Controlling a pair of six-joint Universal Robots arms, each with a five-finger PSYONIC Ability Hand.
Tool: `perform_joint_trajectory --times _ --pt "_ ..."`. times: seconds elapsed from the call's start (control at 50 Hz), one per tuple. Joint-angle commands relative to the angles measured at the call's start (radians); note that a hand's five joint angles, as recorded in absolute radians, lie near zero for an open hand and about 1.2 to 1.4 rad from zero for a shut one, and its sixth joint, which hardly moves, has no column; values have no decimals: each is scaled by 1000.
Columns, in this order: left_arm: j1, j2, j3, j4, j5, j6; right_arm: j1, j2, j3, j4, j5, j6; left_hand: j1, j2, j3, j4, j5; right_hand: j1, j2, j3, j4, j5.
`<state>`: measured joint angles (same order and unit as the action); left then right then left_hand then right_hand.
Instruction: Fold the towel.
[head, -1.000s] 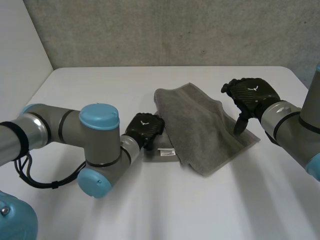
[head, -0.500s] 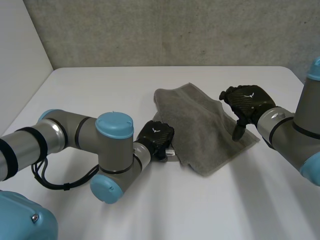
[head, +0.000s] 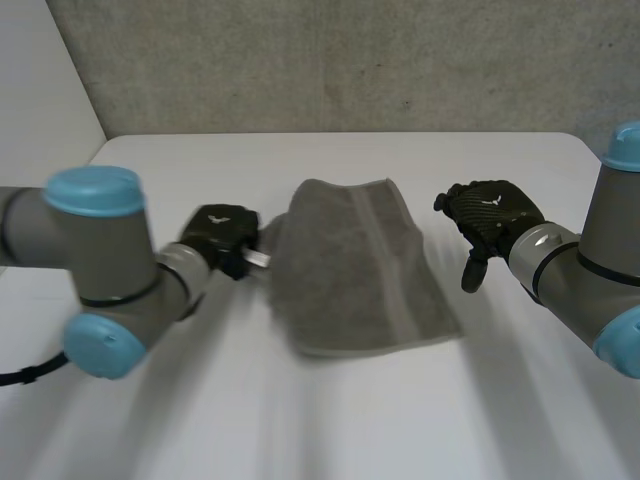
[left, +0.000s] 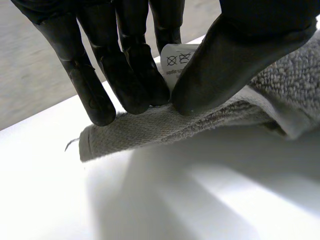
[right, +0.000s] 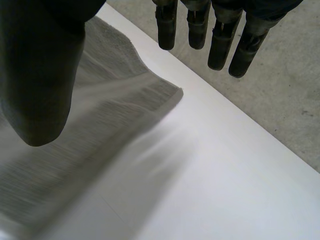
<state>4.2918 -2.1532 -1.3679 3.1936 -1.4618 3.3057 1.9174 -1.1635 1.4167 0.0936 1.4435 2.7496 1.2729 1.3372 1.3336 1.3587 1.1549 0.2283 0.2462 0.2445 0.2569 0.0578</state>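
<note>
1. You had the grey towel (head: 360, 265) lying roughly midway between the left and right edges of the white surface (head: 330, 420). It was rumpled rather than flat, and a paler band (head: 385, 270) ran along it from its far end to its near end.
2. Your left hand (head: 222, 232) was at the towel's left corner, on the side toward the surface's left edge.
3. In the left wrist view, that hand's fingers (left: 125, 75) were pressed close together. With the thumb (left: 240, 55) they were pinching the towel's doubled edge.
4. A white care label (left: 176, 62) showed just between those fingers and the thumb, touching both.
5. Your right hand (head: 490, 212) hung just beside the towel's right side, toward the surface's right edge, and was not touching the cloth.
6. In the right wrist view, its fingers (right: 220, 40) were straight and slightly spread. The thumb stood well apart from them, and the hand held nothing. A towel corner lay on the surface below that hand.
</note>
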Motion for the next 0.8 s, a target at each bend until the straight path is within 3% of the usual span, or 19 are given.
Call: perform_joint_trajectory --times 0.02,0.08,0.16,0.2,0.26,0.48,0.58,0.8 --pt "186 24 -27 5 46 2 0 4 2 0 0 -4 123 59 63 38 67 -54 -72 -70 -82 -58" --pt "252 13 -23 6 93 0 5 14 10 0 -5 -5 123 59 63 38 67 -54 -72 -70 -82 -58" --pt "279 10 -33 5 138 -2 50 33 19 5 0 -13 36 -29 -25 -50 -21 -54 -72 -70 -82 -58" --pt "281 15 -51 -4 169 -9 73 34 28 5 -5 -13 -315 -379 -376 -401 -371 -54 -72 -70 -82 -58" --pt "272 27 -91 -3 185 -9 112 30 57 5 -8 -10 -416 -481 -477 -502 -473 -54 -72 -70 -82 -58" --pt "252 56 -175 8 189 -6 259 39 172 -70 -64 7 -601 -666 -662 -687 -658 -20 -38 -37 -49 -24" --pt "256 59 -207 9 187 -8 272 50 202 -155 -71 8 -757 -821 -817 -843 -813 112 94 95 83 108" --pt "256 61 -241 12 187 -9 284 129 202 -213 -75 67 -924 -989 -985 -1010 -981 121 103 105 92 117"
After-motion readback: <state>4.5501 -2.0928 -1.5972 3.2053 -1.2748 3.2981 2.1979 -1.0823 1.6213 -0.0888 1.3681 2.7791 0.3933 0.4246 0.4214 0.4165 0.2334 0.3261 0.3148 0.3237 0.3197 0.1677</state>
